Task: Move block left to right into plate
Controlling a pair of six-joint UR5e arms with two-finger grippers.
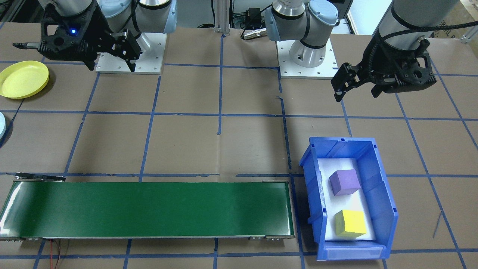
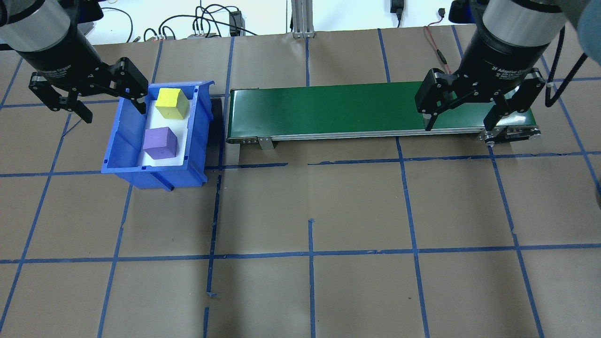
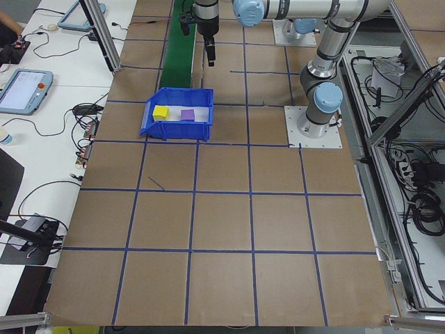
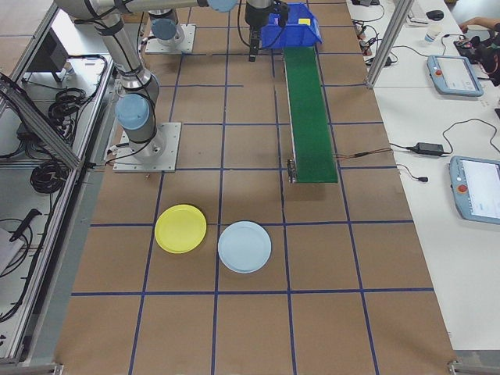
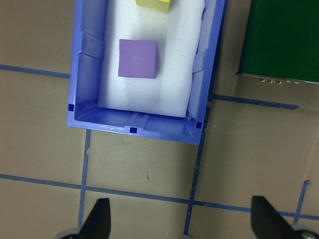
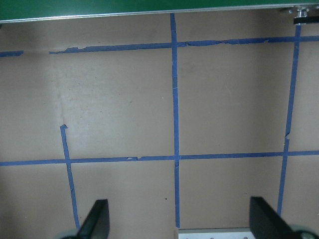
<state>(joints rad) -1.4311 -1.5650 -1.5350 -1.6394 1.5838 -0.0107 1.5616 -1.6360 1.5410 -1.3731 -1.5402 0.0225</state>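
Note:
A purple block (image 1: 344, 182) and a yellow block (image 1: 349, 223) lie on white foam inside a blue bin (image 1: 385, 198). My left gripper (image 2: 114, 112) hangs open above the bin's near-right edge with nothing in it. Its wrist view looks straight down on the purple block (image 5: 138, 58), with the yellow block (image 5: 153, 4) cut off at the top edge. My right gripper (image 2: 458, 126) is open and empty, high over bare table on the near side of the green conveyor. A yellow plate (image 1: 23, 79) and a light blue plate (image 4: 244, 246) lie beyond the conveyor's right end.
The conveyor (image 1: 149, 209) runs along the table between the bin and the plates. Blue tape lines grid the brown table top (image 2: 310, 211). The arm bases (image 1: 308, 56) stand on white mounts at the robot's edge.

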